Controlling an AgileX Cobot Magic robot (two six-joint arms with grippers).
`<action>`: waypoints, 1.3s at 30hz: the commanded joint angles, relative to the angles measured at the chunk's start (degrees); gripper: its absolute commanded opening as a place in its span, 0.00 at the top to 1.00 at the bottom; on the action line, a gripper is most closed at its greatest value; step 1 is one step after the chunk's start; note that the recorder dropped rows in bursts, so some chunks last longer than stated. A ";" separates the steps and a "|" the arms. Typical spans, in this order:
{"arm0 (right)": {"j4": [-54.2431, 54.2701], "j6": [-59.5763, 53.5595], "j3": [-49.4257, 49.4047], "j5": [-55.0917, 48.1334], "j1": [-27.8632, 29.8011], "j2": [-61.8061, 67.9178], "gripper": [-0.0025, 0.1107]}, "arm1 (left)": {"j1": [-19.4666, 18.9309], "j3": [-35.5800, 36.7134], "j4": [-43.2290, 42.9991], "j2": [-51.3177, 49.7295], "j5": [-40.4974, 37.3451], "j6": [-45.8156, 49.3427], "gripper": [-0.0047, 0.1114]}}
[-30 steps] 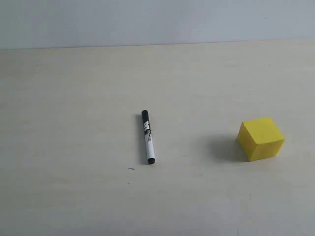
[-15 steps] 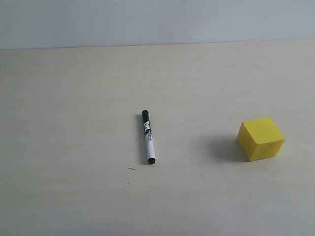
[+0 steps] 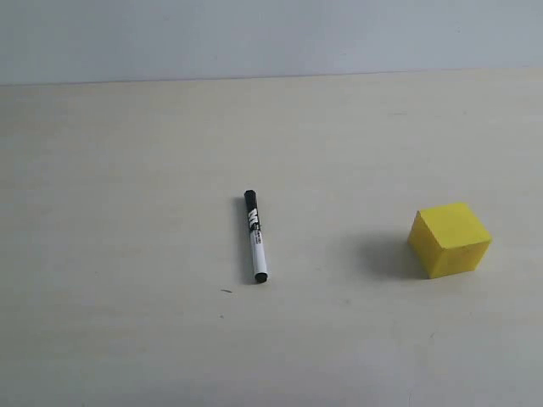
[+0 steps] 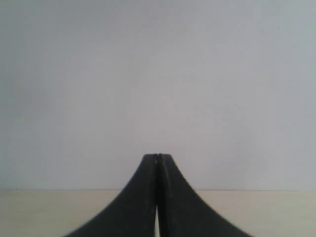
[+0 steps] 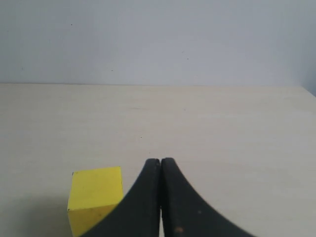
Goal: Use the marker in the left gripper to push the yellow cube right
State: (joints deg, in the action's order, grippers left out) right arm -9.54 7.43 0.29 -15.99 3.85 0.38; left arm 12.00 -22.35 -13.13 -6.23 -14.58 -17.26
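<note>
Nothing has moved since a second ago: I see the marker (image 3: 255, 236) lying flat on the worktop (image 3: 127, 212), well to the left of the yellow cube (image 3: 450, 239). My left hand (image 4: 158, 157) is closed, fingers pressed together on nothing; my right hand (image 5: 160, 161) likewise, the cube ahead of it

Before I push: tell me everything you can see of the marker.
The marker is a slim pen with a white barrel, a black cap at its far end, a short black end nearest the camera, and black print beside the cap. It looks like smooth plastic. It lies flat on the pale table, slightly slanted front to back. Only the table touches it; the yellow cube sits apart, to its right in the exterior view. Neither wrist view shows it.
</note>
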 commanded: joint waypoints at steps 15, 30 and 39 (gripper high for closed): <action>-0.04 0.24 -0.29 0.74 -0.21 -0.38 0.98 | -0.11 20.23 -6.30 2.70 9.41 0.95 0.96; -0.04 0.24 -0.29 0.74 -0.21 -0.38 0.98 | -0.11 22.35 -7.15 6.23 7.21 0.95 0.96; -0.04 0.24 -0.29 0.74 -0.21 -0.38 0.98 | -0.11 22.35 -3.93 6.23 -6.56 -1.05 0.96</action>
State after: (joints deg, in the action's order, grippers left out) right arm -9.54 7.43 0.29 -15.99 3.85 0.38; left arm 12.00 -0.18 -19.56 -0.38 -13.82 -16.56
